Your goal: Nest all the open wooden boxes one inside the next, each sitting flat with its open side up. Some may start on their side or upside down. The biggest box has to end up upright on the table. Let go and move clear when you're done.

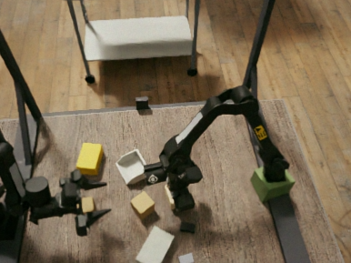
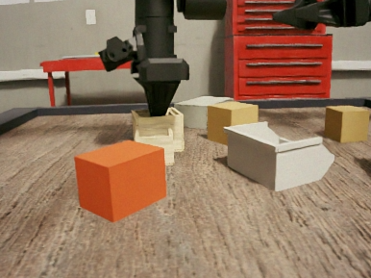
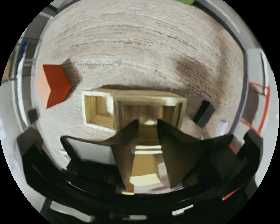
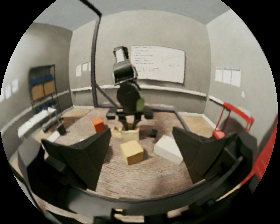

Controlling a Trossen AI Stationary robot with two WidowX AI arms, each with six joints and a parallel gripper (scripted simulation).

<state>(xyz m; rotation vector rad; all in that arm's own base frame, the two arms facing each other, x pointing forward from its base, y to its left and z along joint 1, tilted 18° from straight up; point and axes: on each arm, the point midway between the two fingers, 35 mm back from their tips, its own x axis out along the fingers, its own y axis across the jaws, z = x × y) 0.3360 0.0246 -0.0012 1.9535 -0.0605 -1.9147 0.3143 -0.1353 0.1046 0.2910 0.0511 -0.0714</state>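
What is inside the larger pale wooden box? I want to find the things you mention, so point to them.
The large pale wooden box [image 2: 175,145] [image 3: 182,107] seems to hold another wooden box; the black end effector [image 2: 158,113] [image 3: 147,122] hides part of its interior.
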